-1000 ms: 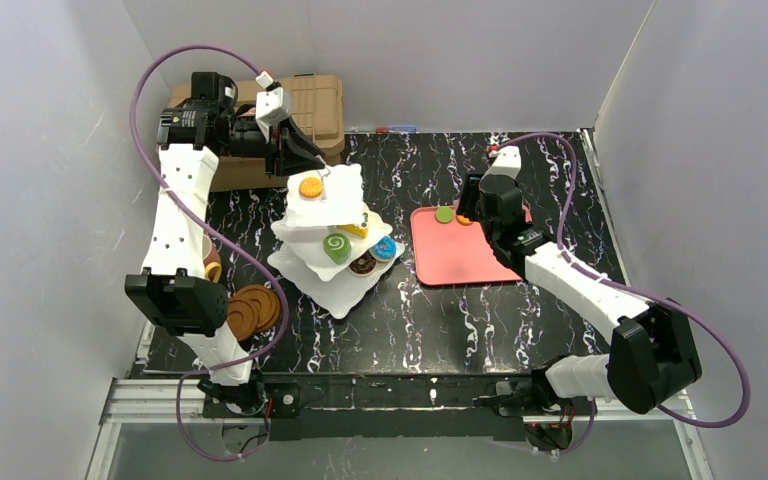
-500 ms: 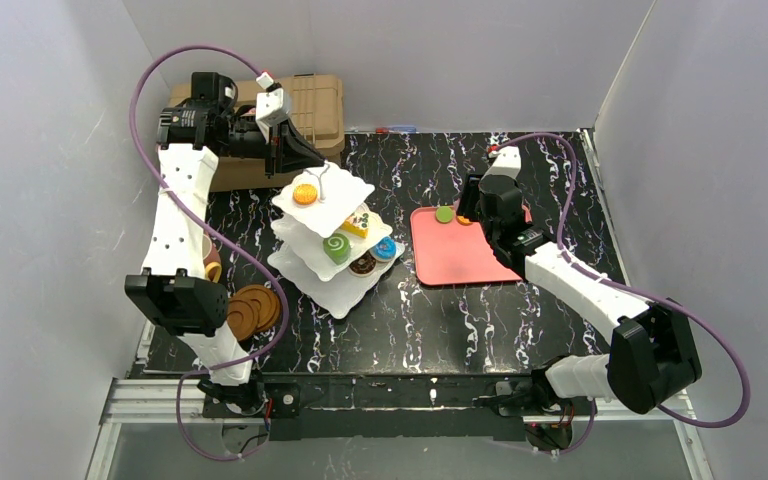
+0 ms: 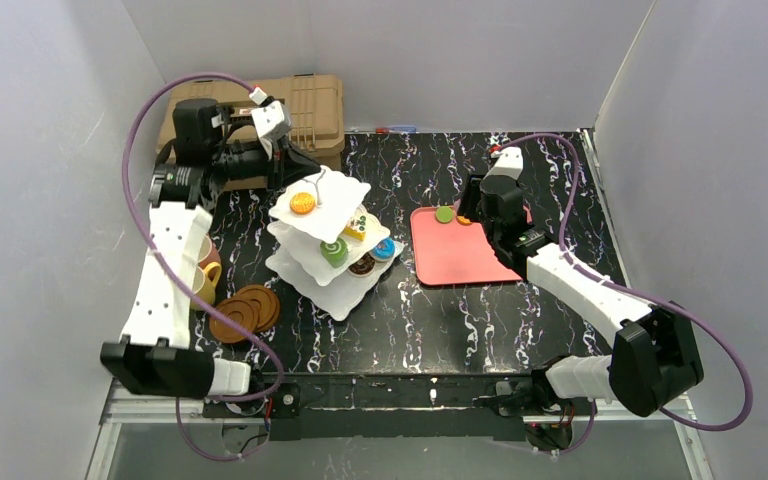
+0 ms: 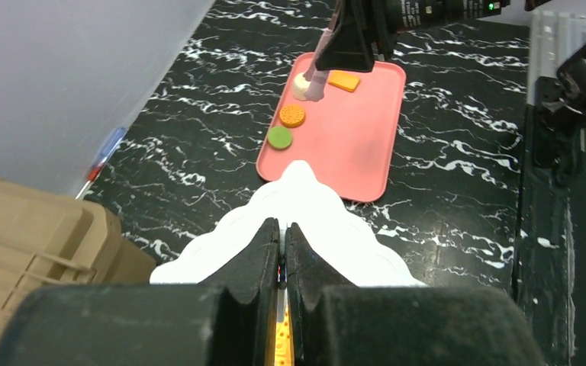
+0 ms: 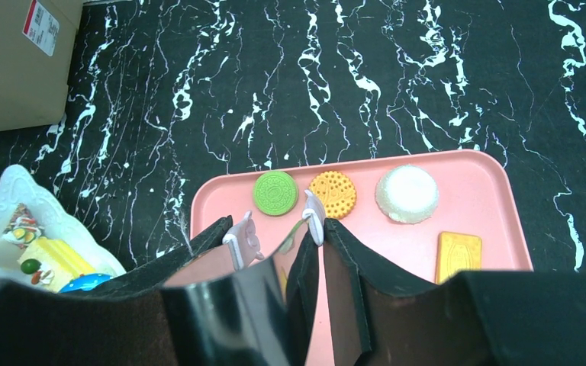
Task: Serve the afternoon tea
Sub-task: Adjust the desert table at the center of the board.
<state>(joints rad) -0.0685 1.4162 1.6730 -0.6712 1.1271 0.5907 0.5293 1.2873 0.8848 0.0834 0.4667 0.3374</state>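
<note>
The white three-tier stand [image 3: 338, 196] stands left of centre with toy pastries on every plate. Just over its top plate [image 4: 305, 206], my left gripper [image 3: 310, 165] [image 4: 282, 225] is shut, and the thin wire loop [image 3: 324, 180] shows in the slit between its fingers. An orange biscuit [image 3: 303, 203] lies below them. Above the pink-red tray [image 3: 455, 258], my right gripper [image 3: 470, 210] [image 5: 278, 229] is shut on shiny tongs with pink tips [image 5: 242, 236]. On the tray [image 5: 217, 200] lie a green biscuit [image 5: 275, 192], a yellow one [image 5: 333, 192], a white dome [image 5: 407, 193] and a yellow bar [image 5: 458, 255].
The tan ribbed case [image 3: 315, 100] stands at the back left, right behind my left gripper. Brown saucers [image 3: 245, 310] and two cups [image 3: 203, 272] sit at the near left, the cups partly hidden by my left arm. Grey walls close in both sides.
My left gripper has shut at the loop and its arm has swung outward to the left. The stand's tilted top plate has levelled and the stand has shifted slightly left. The right arm is unmoved.
</note>
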